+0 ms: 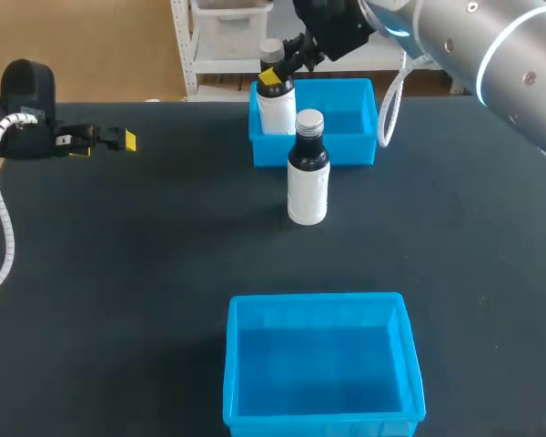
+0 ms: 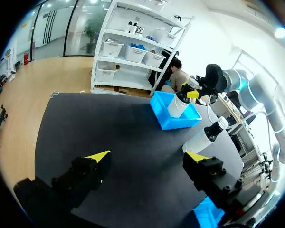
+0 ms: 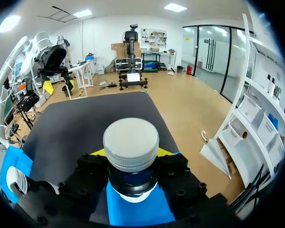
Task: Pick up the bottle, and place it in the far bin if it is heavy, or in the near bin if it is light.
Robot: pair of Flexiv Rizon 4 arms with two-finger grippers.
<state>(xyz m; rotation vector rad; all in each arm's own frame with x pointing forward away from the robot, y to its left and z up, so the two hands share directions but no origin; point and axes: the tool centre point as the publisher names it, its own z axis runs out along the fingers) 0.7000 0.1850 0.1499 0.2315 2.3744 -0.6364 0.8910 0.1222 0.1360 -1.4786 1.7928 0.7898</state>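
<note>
My right gripper (image 1: pixel 275 77) is shut on the neck of a white bottle (image 1: pixel 275 105) with a dark shoulder and grey cap (image 3: pixel 131 137), yellow fingertips (image 3: pixel 164 152) on either side. The bottle's lower part sits at the left end of the far blue bin (image 1: pixel 346 118); whether it touches the bin floor I cannot tell. A second, similar bottle (image 1: pixel 308 173) stands upright on the table just in front of that bin. The near blue bin (image 1: pixel 323 369) has nothing in it. My left gripper (image 1: pixel 109 139) is open at the table's far left, away from both bottles (image 2: pixel 204 137).
The dark table mat (image 1: pixel 146 237) stretches between the two bins and over to the left arm. My right arm (image 1: pixel 491 45) comes in over the back right corner, its white cable (image 1: pixel 389 105) hanging beside the far bin's right end.
</note>
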